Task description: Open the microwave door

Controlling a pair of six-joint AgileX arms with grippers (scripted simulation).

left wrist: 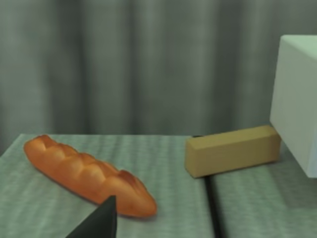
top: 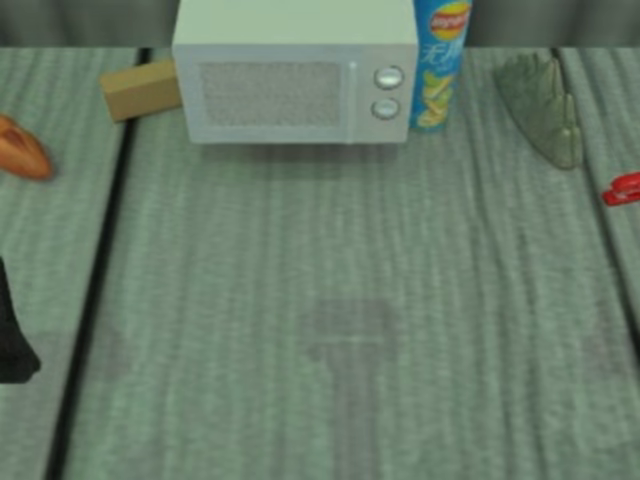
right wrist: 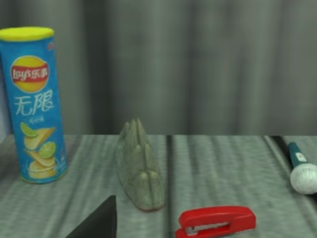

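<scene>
The white microwave (top: pixel 295 40) stands at the back of the table, a little left of centre. Its door (top: pixel 265 95), with a grey mesh window, lies flat against the front, shut. Two silver knobs (top: pixel 387 92) sit to the door's right. One white side of the microwave (left wrist: pixel 297 99) shows in the left wrist view. My left arm (top: pixel 12 345) is at the table's left edge, far from the door; a dark tip of my left gripper (left wrist: pixel 99 223) shows. A dark tip of my right gripper (right wrist: pixel 99 223) shows in its wrist view only.
A tan cardboard box (top: pixel 140 90) leans by the microwave's left side, a bread loaf (top: pixel 22 148) lies further left. A blue chips can (top: pixel 440 60) stands right of the microwave. A grey-green ridged object (top: pixel 545 105), a red stapler (top: pixel 622 188) and a blue-handled microphone (right wrist: pixel 301 171) lie at the right.
</scene>
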